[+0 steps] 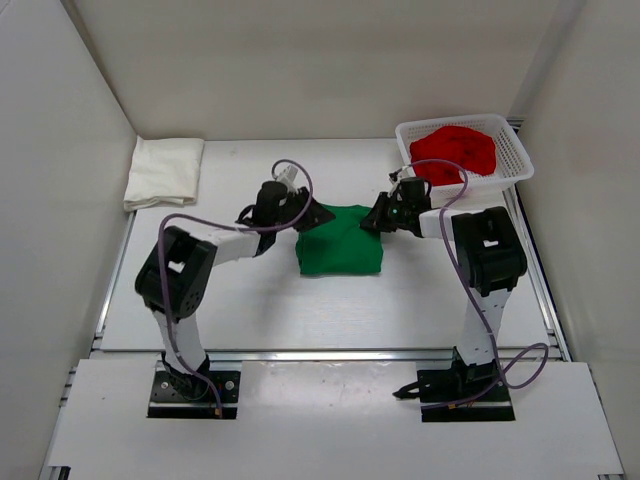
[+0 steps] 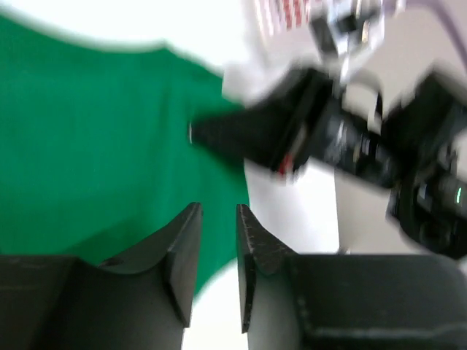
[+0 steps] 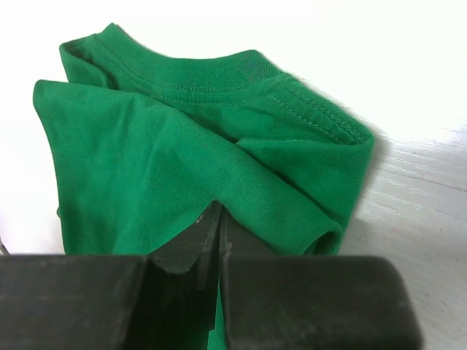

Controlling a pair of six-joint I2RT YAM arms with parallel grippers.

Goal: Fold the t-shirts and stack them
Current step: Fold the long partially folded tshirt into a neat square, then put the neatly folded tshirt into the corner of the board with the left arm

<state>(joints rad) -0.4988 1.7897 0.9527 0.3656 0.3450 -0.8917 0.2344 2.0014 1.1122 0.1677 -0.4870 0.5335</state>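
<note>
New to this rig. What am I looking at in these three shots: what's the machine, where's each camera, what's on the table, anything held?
Two robot arms are bolted at the near edge of a white table. The wide picture looks down from above and behind them. The other two come from a camera on each wrist, so each shows its own arm's hand at the bottom. In the middle lies a partly folded green t-shirt. A folded cream-white t-shirt sits far left, and a red t-shirt lies bunched in a white mesh basket far right. The right hand is shut, pinching a fold of the green t-shirt. The left hand is slightly open at the shirt's other side, with nothing in it.
</note>
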